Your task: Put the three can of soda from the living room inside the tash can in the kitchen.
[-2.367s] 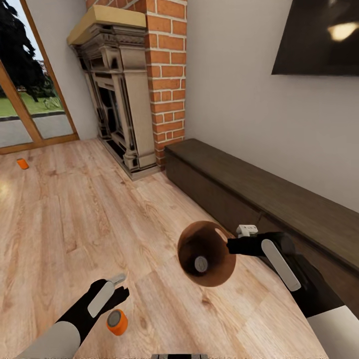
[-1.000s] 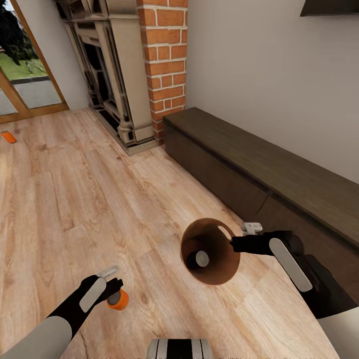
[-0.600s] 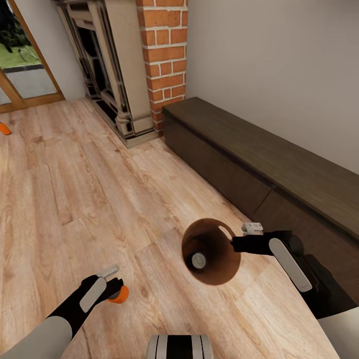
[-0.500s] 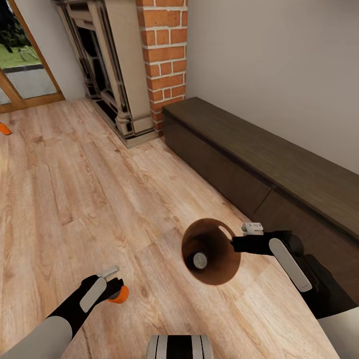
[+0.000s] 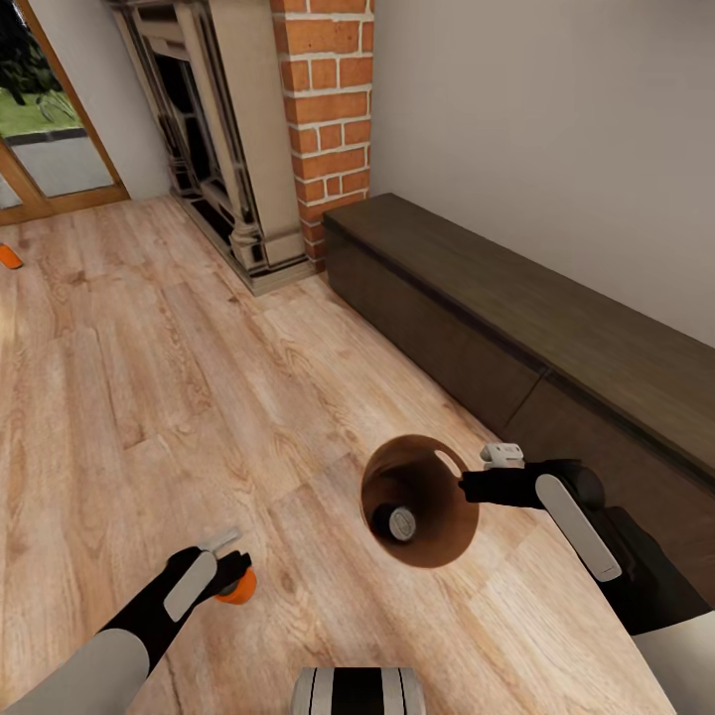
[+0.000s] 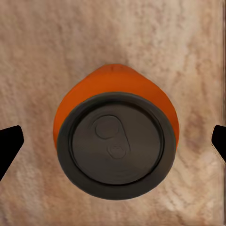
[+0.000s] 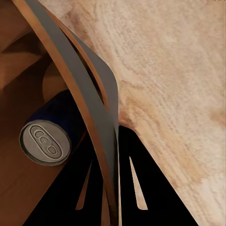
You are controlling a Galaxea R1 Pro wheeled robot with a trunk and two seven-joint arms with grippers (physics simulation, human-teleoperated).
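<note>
Orange can [image 6: 116, 141] stands centred between spread left gripper [image 6: 113, 141] fingers, gaps each side; right gripper [image 7: 110, 193] pinches bucket [image 5: 452, 526] rim.

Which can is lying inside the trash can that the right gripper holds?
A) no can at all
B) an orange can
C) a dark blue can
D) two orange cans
C: in the right wrist view a dark blue can with a silvery top lies inside the trash can, whose rim the right gripper pinches.
</note>
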